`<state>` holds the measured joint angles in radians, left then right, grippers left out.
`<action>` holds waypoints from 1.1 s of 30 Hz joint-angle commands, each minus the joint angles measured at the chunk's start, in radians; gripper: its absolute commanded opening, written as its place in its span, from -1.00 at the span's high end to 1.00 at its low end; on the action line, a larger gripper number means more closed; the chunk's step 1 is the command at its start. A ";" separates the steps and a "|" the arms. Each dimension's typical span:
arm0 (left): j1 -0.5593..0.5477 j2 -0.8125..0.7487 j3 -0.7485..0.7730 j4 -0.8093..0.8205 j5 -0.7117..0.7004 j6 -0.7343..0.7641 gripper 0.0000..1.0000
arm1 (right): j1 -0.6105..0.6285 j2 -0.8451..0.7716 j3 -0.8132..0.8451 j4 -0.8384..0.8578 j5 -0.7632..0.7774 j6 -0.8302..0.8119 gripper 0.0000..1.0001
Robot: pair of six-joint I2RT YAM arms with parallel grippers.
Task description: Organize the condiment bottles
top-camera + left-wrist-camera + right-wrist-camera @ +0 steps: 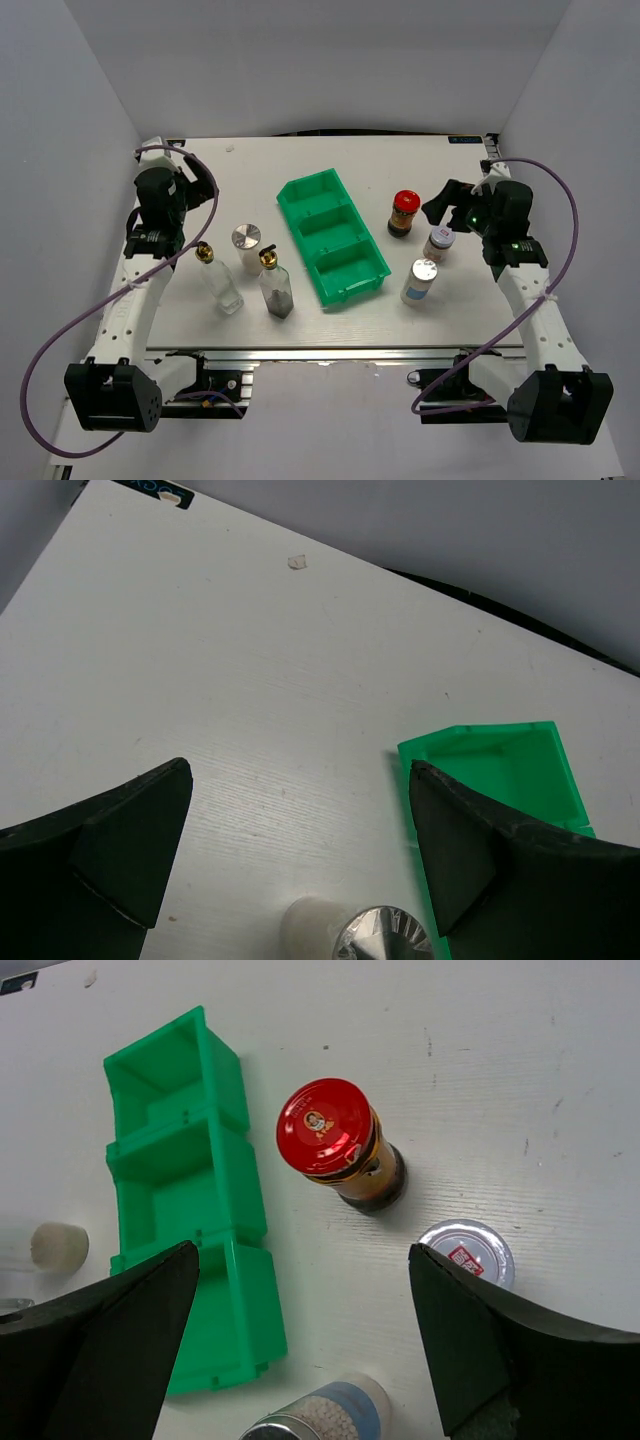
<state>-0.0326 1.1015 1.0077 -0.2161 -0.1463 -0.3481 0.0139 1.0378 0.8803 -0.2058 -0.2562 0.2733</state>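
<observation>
While both arms hung over the table, left gripper (295,850) and right gripper (300,1310) stood spread, grasping nothing. Left of green tray (300,192): clear gold-capped bottle (222,283), darker gold-capped bottle (274,285), silver-lidded shaker (247,245). Right: red-lidded jar (404,213), white-lidded jar (439,243), second shaker (420,281).

I see a white table (330,160) carrying seven things. Between the right fingers (120,1350), just ahead of the tips, the red-lidded jar (335,1145) stands upright. The white-lidded jar (466,1252) stands just beside the tip of one finger. A shaker (325,1412) sits between the two fingers, further back. The green tray (190,1190) lies beyond the other finger.

Between the left fingers (120,860), well back from the tips, I see a second shaker (345,935), closer to the tray-side finger. Behind those fingers, toward the arm bases, the clear bottle (218,280) and the dark-filled bottle (274,285) stand upright, near each other but apart.
</observation>
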 commanded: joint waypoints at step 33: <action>0.002 -0.066 -0.123 0.061 -0.009 -0.025 -0.96 | 1.034 0.295 0.236 0.296 -0.100 -0.510 -0.79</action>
<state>-0.0326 1.0519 0.8906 -0.1562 -0.1280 -0.3672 1.0225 1.3224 1.0584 -0.0322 -0.3660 -0.2253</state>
